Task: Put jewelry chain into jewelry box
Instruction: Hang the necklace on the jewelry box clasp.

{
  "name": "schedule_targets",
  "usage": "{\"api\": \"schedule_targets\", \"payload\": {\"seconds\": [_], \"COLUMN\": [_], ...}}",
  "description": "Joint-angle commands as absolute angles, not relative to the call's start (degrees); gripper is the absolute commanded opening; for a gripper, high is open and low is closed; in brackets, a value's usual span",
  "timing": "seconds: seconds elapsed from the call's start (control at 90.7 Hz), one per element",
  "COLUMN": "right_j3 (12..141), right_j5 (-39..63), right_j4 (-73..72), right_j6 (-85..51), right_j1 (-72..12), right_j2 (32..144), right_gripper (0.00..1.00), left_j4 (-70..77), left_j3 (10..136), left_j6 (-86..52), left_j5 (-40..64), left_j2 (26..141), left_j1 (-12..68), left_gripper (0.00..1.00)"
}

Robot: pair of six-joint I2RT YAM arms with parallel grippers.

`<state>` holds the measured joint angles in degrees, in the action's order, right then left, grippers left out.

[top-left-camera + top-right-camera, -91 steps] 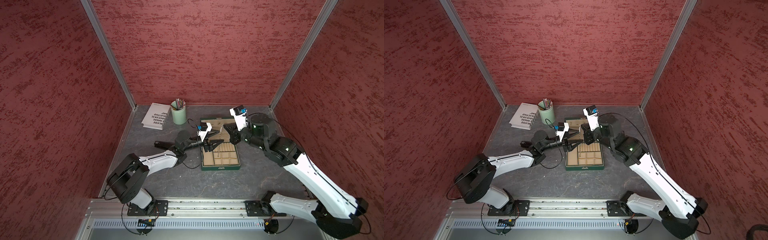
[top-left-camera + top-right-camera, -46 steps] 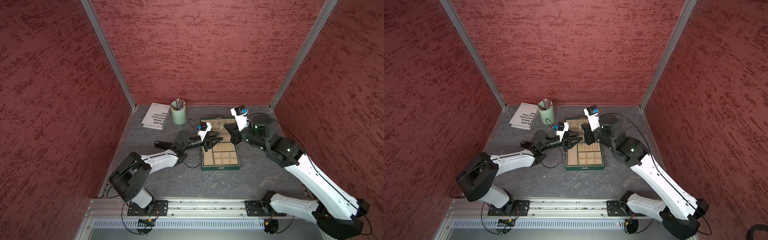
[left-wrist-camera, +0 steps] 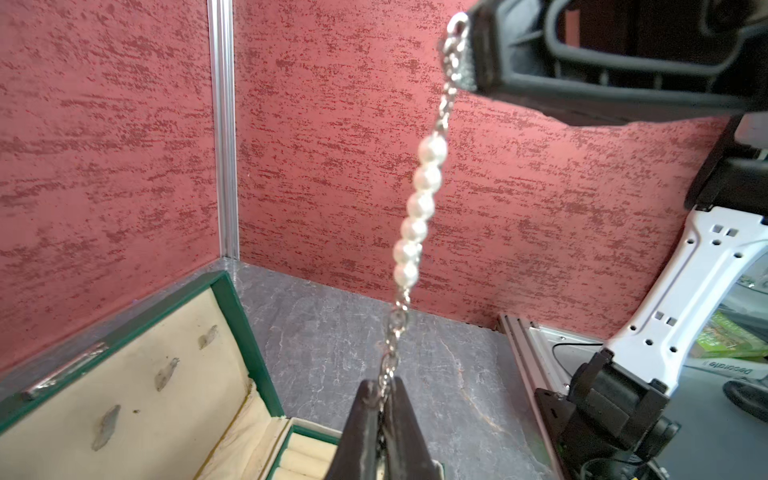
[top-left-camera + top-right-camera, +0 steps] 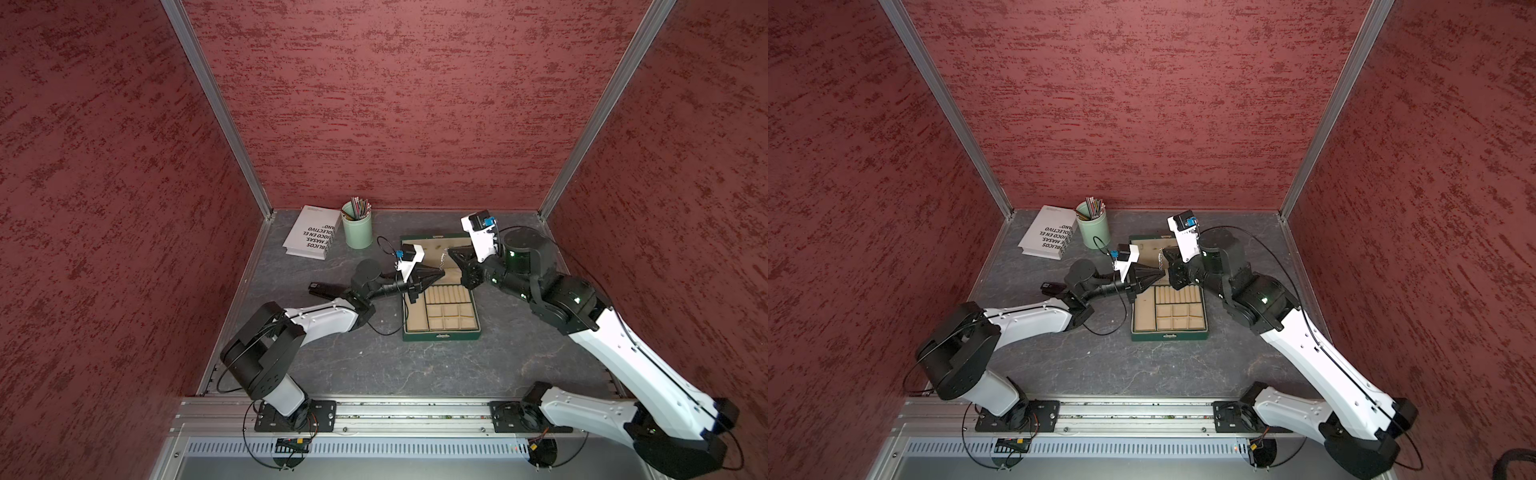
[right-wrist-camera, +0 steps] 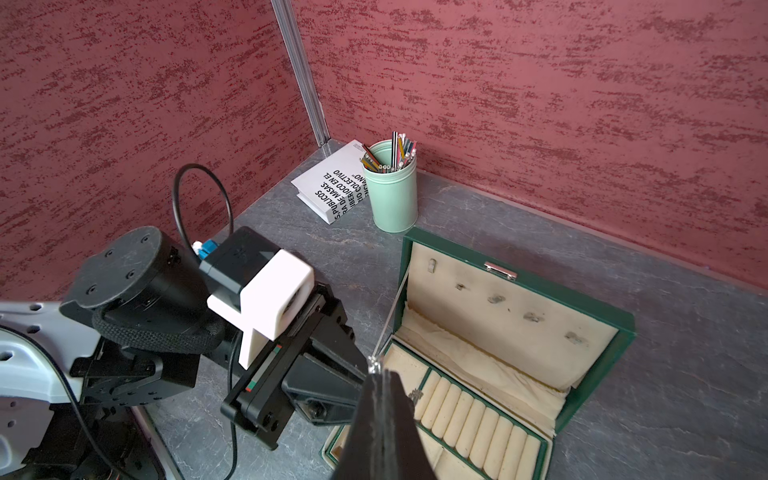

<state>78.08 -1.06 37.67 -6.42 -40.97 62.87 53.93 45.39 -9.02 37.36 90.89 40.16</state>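
Item: pearl-and-link jewelry chain [image 3: 419, 216], ends pinched by right gripper [image 5: 384, 380] and left gripper [image 3: 384, 399]; held straight over open jewelry box [image 4: 440, 336], likely for controlled placement

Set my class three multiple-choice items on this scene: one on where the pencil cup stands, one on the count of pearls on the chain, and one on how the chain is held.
1. The pencil cup stands:
A) beside the white book
B) in the near right corner
C) between the two arms

2. Pearls on the jewelry chain, in the left wrist view:
A) three
B) six
C) ten

3. The jewelry chain is:
A) lying loose, untouched
B) held by one gripper only
C) stretched between both grippers

Key:
1 A, it stands by the book at the back corner.
2 B, six white beads sit in a row.
3 C, the left gripper and right gripper are each shut on an end.
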Motion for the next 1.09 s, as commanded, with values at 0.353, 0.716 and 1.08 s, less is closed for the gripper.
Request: {"api": "schedule_targets", "payload": {"seconds": [0.353,0.716,1.08], "right_j3": [72.21,65.23,62.23], "right_j5": [-5.41,-7.77,-8.71], "right_j4": [25.29,8.03,2.29], "right_j6": [-11.59,-17.42,-18.5], "right_j1": [-39.29,-36.87,-34.1], "right_j2": [63.63,70.26,72.73], "right_gripper": [0.0,0.0,0.0], "left_j4": [41.44,33.53,35.2], "left_j3": [43.81,49.76,56.78], "left_j6": [-4.65,-1.02,-0.53], "left_j5": [21.15,10.11,9.34], "left_j2": [83.07,85.55,94.07], "left_j1": [38.29,36.74,36.39], "left_gripper": [0.0,0.0,0.0]}}
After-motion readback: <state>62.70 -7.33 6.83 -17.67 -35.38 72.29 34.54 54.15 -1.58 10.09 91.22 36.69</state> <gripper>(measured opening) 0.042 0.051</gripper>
